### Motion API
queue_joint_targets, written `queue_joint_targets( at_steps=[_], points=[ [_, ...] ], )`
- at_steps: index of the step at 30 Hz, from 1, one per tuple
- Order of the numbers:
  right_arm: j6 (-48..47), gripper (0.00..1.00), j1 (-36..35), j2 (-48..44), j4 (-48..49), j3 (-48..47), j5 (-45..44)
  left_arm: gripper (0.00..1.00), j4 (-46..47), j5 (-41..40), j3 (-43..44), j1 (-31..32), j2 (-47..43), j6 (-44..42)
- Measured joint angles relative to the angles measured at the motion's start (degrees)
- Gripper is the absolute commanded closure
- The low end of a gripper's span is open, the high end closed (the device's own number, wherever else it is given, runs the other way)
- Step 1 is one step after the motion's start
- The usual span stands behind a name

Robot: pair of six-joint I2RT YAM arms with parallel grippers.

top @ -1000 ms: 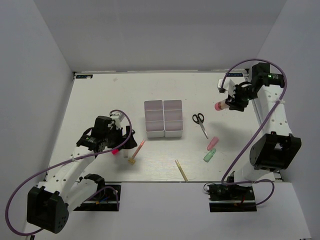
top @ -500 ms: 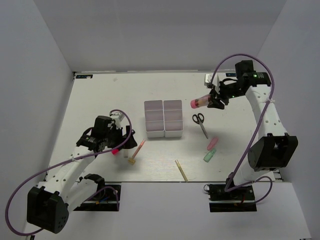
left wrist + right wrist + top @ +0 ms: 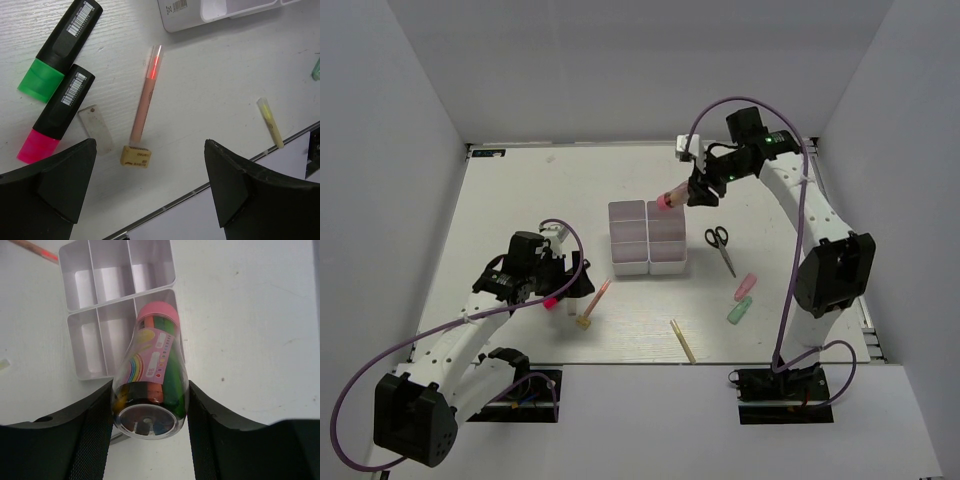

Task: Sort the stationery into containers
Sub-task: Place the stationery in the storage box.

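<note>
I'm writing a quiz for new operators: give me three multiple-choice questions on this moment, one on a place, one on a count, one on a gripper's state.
1. Where is the pink-capped tube? A held by the right gripper above the bins; B lying beside the bins; C inside a bin.
2. How many compartments do the bins have? A four; B six; C nine.
3. The left gripper is: A open; B shut on the tube; C shut on a bin wall.
Answers: 1 A, its fingers clamp it, bins below; 2 B, two columns of three; 3 A, fingers wide apart, nothing between.
</note>
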State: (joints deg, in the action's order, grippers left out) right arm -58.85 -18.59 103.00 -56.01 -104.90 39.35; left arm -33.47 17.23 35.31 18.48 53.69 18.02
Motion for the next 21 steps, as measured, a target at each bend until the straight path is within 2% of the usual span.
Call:
queue_joint_targets(
  at_steps=[21],
  points=[
    [0.76, 1.00, -5.75, 5.60, -0.61, 0.09, -13.84, 0.00, 0.02, 0.83, 0.00, 0.00, -1.68, 0.02]
  ],
)
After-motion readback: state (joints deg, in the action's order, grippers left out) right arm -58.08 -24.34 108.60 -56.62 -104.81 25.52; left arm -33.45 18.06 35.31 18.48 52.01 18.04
